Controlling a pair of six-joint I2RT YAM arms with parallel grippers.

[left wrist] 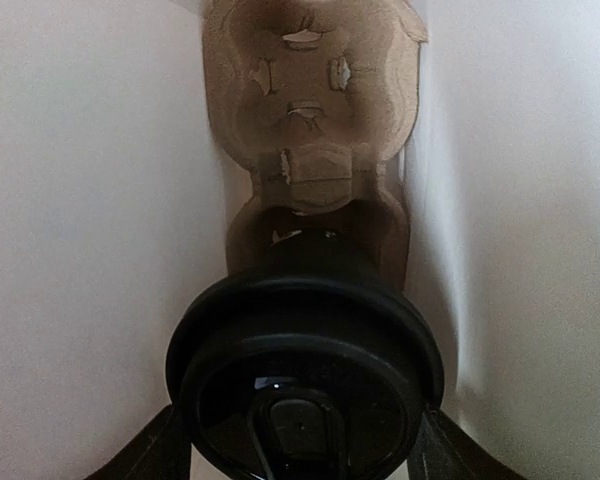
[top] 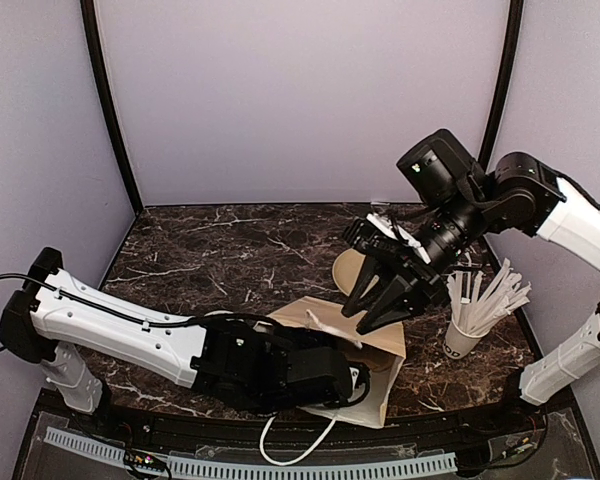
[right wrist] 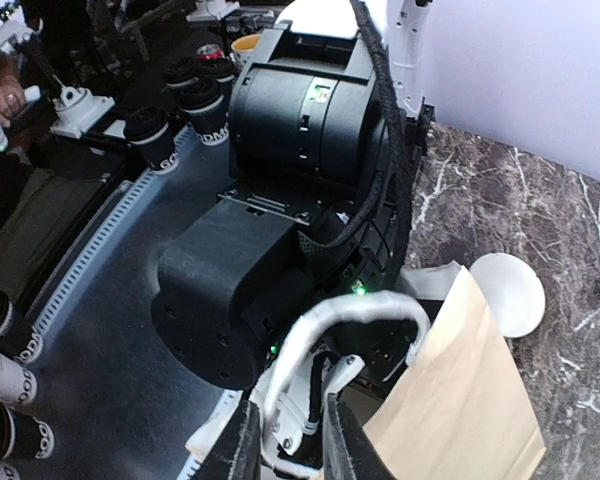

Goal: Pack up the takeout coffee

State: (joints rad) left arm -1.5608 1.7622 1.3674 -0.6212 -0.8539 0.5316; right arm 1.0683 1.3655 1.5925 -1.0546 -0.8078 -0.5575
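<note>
Takeout coffee (left wrist: 305, 350) sits gripped between the left hand's (left wrist: 300, 432) fingers inside the paper bag (top: 375, 345), that arm stretched low across the tabletop (top: 230, 260). The right hand (right wrist: 292, 450) tilts down over the bag's mouth, fingers astride the white handle (right wrist: 360, 305); whether they pinch it, I cannot tell.

The paper bag (top: 385, 368) is matt brown kraft outside and smooth white inside, with a smooth white handle (right wrist: 352, 312). Inside the bag lie a rough brown moulded-pulp carrier (left wrist: 310, 100) and the takeout coffee (left wrist: 305, 370), its lid black plastic with a soft sheen. Beneath the bag, the table (top: 230, 250) looks like glossy dark stone with white veins.
</note>
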